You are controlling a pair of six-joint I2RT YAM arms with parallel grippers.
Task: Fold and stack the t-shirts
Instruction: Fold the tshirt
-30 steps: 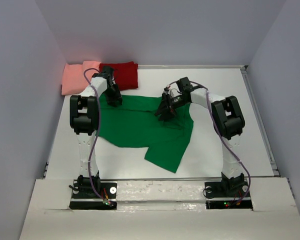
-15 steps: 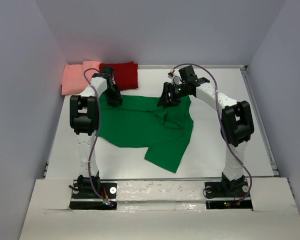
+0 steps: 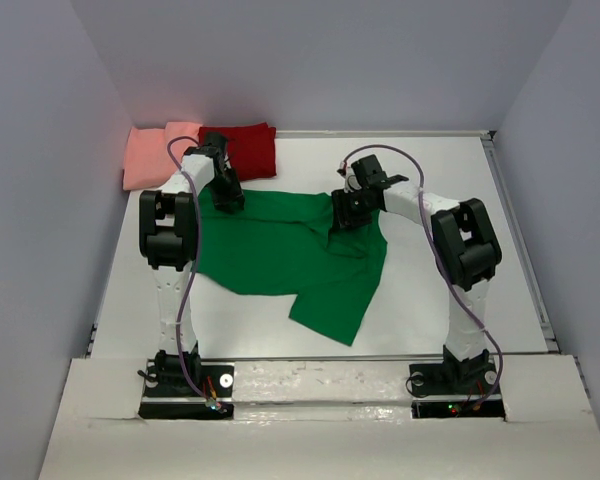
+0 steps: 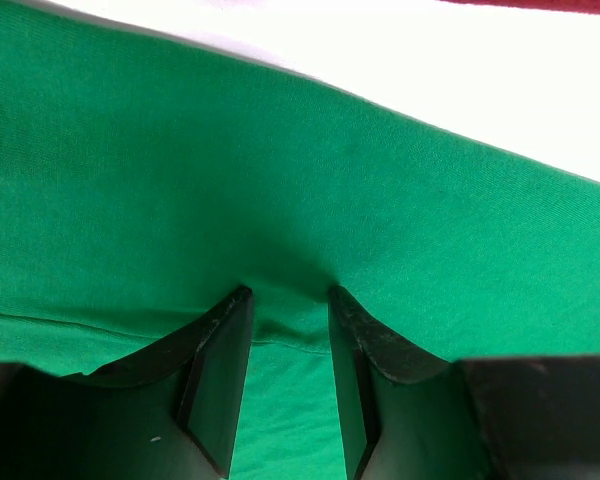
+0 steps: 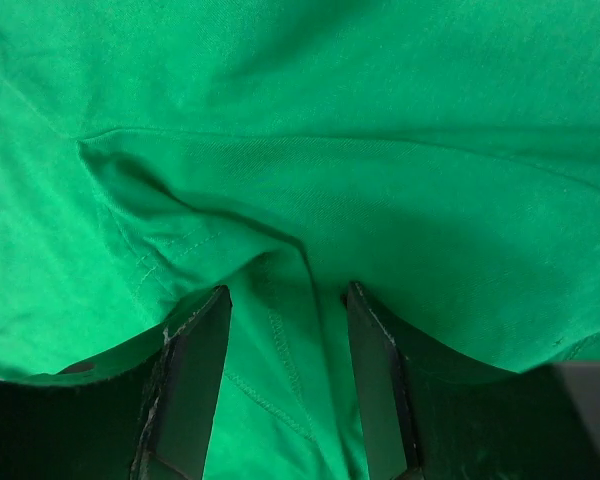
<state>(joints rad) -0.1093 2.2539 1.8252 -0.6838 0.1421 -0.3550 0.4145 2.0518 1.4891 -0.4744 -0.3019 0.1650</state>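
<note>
Green t-shirt on white table

My left tool pinches the green t-shirt, and my right tool is part open, not yet holding it. My left arm covers part of the dark red t-shirt, a mere sliver cut by the left wrist view's top edge.

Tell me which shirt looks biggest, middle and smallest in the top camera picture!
1. green shirt: spread out flat, clearly the biggest.
2 and 3. dark red shirt and pink shirt: both folded, and they look about the same size, so I can't rank them.
</note>
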